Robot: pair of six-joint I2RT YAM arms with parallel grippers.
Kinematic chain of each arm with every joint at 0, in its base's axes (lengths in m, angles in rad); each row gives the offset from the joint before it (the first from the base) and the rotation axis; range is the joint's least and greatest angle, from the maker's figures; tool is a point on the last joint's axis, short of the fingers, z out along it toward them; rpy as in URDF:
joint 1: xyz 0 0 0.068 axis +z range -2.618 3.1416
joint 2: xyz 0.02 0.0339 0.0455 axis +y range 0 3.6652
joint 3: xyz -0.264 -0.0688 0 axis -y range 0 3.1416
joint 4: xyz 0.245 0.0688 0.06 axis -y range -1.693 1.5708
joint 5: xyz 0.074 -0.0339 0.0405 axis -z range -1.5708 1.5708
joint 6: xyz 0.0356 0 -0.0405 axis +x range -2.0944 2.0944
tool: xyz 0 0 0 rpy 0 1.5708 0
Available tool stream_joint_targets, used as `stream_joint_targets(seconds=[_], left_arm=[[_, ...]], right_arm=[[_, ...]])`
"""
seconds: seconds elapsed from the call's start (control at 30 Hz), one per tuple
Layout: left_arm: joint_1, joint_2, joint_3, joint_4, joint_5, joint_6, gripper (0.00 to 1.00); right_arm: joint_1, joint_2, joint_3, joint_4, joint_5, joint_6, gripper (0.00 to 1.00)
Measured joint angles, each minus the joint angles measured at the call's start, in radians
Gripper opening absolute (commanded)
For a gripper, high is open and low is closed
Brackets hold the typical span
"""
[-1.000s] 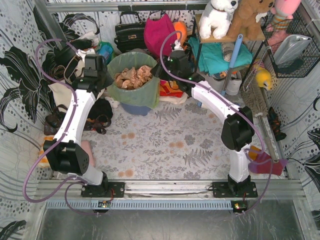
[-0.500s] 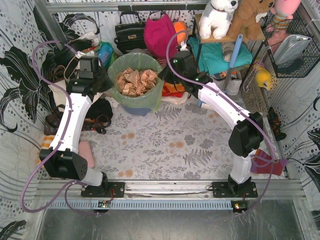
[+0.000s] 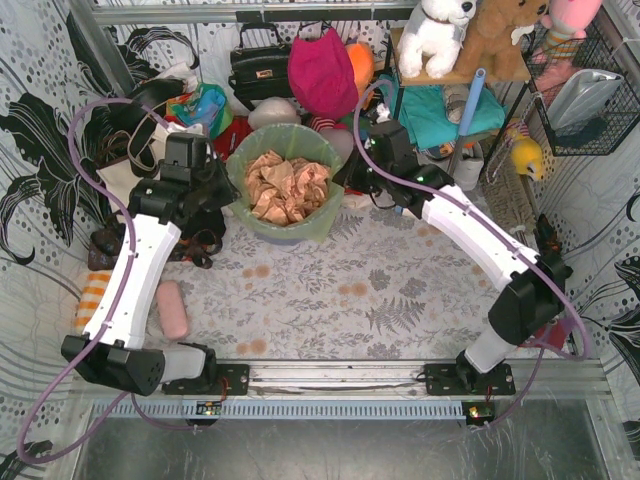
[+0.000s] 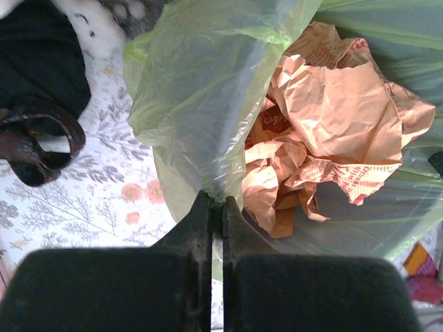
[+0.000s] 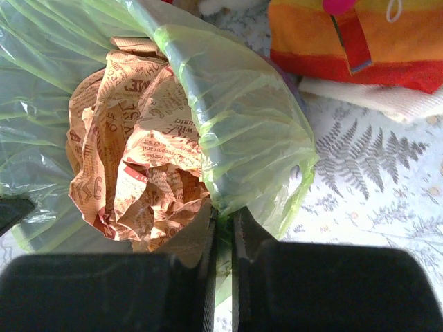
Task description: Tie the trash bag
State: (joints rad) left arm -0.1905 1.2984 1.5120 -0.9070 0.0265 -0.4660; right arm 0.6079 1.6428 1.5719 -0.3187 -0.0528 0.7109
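Both pairs of jaws are seen closed, each clamped on thin plastic at the rim of the trash bag. The left gripper is pinched on one side of the rim and the right gripper on the opposite side. Between the jaws the bag is held upright, its open mouth turned upward. Crumpled brown paper is shown inside, just beyond both sets of fingertips.

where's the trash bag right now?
Top view, back centre: the trash bag sits between left gripper and right gripper, jaws shut on its rim.
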Motion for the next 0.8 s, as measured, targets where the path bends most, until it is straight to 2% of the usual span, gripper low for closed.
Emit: stream_joint_targets(seconds=[0.4, 0.6, 0.8], left_arm=[[-0.187, -0.022, -0.002, -0.060, -0.011, -0.075, 0.00], [-0.293, -0.042, -0.012, -0.072, -0.006, -0.117, 0.00], [-0.349, -0.139, -0.042, -0.072, 0.079, -0.161, 0.00]], right_arm=[[-0.007, -0.228, -0.137, -0.124, 0.059, -0.020, 0.00], [-0.013, -0.352, -0.155, -0.257, 0.083, -0.039, 0.00], [-0.008, -0.499, -0.158, -0.422, 0.036, -0.036, 0.00]])
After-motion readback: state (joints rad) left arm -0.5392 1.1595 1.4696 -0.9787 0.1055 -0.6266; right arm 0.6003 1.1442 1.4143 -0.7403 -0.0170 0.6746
